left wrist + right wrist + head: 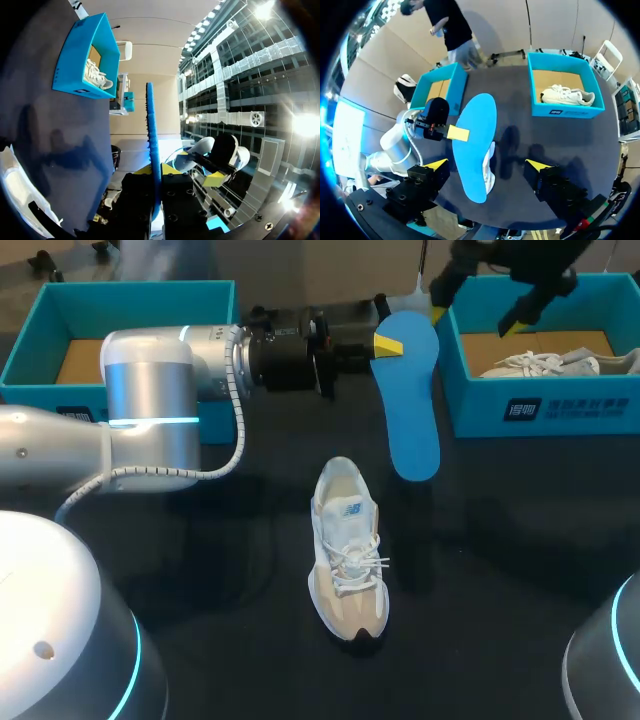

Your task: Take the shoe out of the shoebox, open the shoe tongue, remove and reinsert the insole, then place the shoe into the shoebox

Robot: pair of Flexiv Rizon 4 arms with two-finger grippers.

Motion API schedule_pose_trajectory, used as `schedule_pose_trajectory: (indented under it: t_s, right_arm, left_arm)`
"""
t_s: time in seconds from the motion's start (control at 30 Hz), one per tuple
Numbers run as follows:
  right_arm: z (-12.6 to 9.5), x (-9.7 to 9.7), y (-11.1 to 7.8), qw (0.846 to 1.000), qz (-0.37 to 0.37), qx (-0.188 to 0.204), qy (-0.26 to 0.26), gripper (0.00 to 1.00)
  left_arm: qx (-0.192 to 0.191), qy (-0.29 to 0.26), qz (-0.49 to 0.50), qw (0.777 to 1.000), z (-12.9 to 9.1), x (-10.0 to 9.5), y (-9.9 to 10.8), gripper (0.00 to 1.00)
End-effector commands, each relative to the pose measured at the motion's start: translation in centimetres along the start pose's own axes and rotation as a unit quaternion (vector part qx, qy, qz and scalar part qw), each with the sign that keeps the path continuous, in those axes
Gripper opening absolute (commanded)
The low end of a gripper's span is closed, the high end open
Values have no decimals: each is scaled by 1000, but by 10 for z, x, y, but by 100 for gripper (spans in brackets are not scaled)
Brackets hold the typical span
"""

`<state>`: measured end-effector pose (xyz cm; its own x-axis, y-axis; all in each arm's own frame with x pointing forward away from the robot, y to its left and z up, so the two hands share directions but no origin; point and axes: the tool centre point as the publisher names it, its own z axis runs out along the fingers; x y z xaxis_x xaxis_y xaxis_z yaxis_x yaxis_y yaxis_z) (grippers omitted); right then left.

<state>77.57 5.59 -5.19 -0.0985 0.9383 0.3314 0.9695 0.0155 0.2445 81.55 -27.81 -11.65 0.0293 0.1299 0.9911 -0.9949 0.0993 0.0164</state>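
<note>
The left pincer (385,344) is clamped on one end of the blue insole (413,405), a yellow tip pressed to each face. In the left wrist view the insole (152,150) shows edge-on, running straight out ahead of the pincer (154,172). The shoe (348,550) stands upright on its sole on the dark surface (520,540) near the middle. It is white and beige with white laces, its dark toe toward the near edge, and it sits beside the insole's free end but apart from it. The right pincer (487,165) hangs high above the surface with its fingers spread wide and nothing between them. From its view the insole (475,145) overlaps most of the shoe (490,170), and the left pincer (451,132) shows gripping the insole's end. A blue shoebox (540,410) at the surface's far right holds a second shoe (545,363) — white, lying on the cardboard floor. Another blue shoebox (60,300) sits at the far left, partly behind the left arm (150,410).
</note>
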Motion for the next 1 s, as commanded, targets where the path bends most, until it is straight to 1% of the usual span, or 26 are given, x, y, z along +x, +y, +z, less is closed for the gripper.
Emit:
schedule_pose_trajectory:
  t_s: [0.03, 0.07, 0.17, 0.4, 0.47, 0.77, 1.0]
  right_arm:
    - [9, -12, -7, 980, 3, -3, 197, 100]
    - [11, -13, -7, 977, 5, -6, 214, 100]
    - [17, -19, -8, 971, 11, -7, 240, 100]
    - [26, -30, -11, 959, 22, -10, 284, 100]
    - [29, -34, -12, 952, 24, -12, 305, 100]
    - [43, -52, -12, 940, 32, -7, 341, 100]
    - [47, -60, -10, 931, 37, -12, 363, 100]
  left_arm:
    - [0, 1, 0, 1000, 1, -1, 0, 0]
    - [0, 1, 0, 1000, 1, -1, 0, 0]
    - [0, 1, 0, 1000, 1, -1, 0, 0]
    - [0, 1, 0, 1000, 1, -1, 0, 0]
    - [0, 1, 0, 1000, 1, -1, 0, 0]
    - [0, 1, 0, 1000, 1, -1, 0, 0]
    - [0, 1, 0, 1000, 1, -1, 0, 0]
